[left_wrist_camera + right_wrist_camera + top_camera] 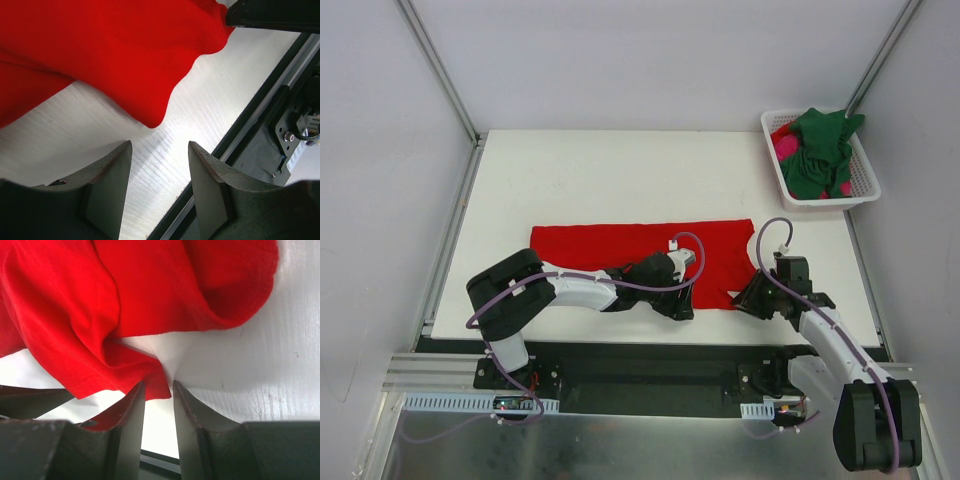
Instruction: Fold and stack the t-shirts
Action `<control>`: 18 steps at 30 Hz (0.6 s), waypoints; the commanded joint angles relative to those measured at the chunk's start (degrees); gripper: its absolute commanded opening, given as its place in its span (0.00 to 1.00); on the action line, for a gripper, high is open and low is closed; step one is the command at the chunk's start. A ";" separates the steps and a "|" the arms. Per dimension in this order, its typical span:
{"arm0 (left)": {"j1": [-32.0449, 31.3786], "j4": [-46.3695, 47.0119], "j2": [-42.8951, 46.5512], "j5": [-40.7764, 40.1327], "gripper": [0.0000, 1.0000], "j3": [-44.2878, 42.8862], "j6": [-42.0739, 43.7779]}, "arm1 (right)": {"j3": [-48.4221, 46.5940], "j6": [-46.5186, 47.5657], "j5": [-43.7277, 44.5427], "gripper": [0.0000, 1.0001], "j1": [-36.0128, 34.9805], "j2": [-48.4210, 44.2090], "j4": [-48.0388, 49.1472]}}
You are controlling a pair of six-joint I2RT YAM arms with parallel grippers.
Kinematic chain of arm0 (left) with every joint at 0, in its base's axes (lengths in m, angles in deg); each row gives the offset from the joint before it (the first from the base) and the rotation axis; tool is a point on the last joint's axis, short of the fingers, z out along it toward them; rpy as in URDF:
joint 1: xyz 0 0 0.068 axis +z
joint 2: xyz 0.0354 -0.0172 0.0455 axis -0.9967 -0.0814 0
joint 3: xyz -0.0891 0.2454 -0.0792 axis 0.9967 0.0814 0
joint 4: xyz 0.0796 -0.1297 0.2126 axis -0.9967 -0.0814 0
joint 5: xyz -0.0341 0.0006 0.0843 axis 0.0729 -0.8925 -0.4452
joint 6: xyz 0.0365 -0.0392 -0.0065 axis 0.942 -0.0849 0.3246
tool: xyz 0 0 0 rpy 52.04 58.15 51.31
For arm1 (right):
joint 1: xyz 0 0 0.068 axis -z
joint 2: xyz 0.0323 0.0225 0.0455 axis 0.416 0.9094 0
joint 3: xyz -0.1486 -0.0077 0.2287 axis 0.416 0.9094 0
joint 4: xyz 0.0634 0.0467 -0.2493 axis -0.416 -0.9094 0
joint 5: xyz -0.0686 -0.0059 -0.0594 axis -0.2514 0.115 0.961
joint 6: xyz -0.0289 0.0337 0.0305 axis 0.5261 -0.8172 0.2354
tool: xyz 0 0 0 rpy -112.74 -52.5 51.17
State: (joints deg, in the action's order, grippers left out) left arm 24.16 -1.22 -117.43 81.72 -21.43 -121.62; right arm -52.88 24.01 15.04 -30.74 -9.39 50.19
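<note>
A flat white rectangular desk (620,170) filled the middle of the top view, and its surface showed fine ribbing in the left wrist view. Plain pale grey walls (650,60) closed it in behind and on both sides. 2 slim silver metal struts (436,65) slanted up from the desk's far corners, 1 left and 1 right. Along the near edge ran a black base plate (650,365), with a silver slotted aluminium rail (430,375) at its left end and a dull reflective metal sheet (650,445) nearer the camera. The light was even and soft, with faint shadows.
</note>
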 commanded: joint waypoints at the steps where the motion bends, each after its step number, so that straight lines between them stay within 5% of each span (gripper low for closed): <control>1: -0.36 1.10 0.12 -0.84 0.49 -1.49 0.82 | -0.24 1.40 1.11 0.33 0.62 1.22 0.79; 18: -0.36 0.57 0.21 -1.72 0.48 -1.76 1.26 | -1.38 1.66 0.58 0.23 0.70 4.65 2.11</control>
State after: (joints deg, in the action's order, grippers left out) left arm 24.16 -1.31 -117.43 81.59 -21.54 -121.51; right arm -53.50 24.20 14.41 -30.34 -5.70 53.30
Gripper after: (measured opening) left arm 0.483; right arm 0.248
